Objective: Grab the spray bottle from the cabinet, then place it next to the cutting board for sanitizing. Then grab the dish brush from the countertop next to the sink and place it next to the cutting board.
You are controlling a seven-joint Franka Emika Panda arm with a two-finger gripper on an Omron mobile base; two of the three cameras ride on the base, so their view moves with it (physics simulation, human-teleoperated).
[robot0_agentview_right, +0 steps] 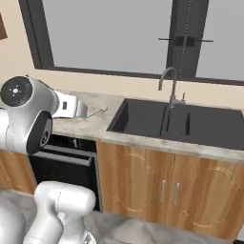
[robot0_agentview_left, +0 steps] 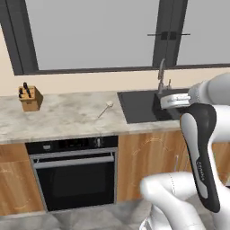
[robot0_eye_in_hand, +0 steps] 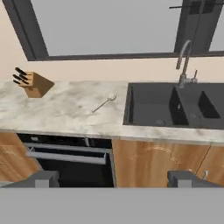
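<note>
**While jaws stand apart: brush ahead, low and left of centre**

Seen from the hand view, gripper spread wide, holding nothing, well back from the counter edge and above oven-front level. Dish brush flat on the countertop, just beside the left rim of the sink, apart from it. Lies forward of the fingertips and slightly left of the midline. Long axis diagonal: round white head toward the back wall and the sink, thin handle trailing toward the front edge and the knife block. Likely need: reach forward and down, wrist turned so the jaws cross the handle. Single arm, so no choice of side.
</note>
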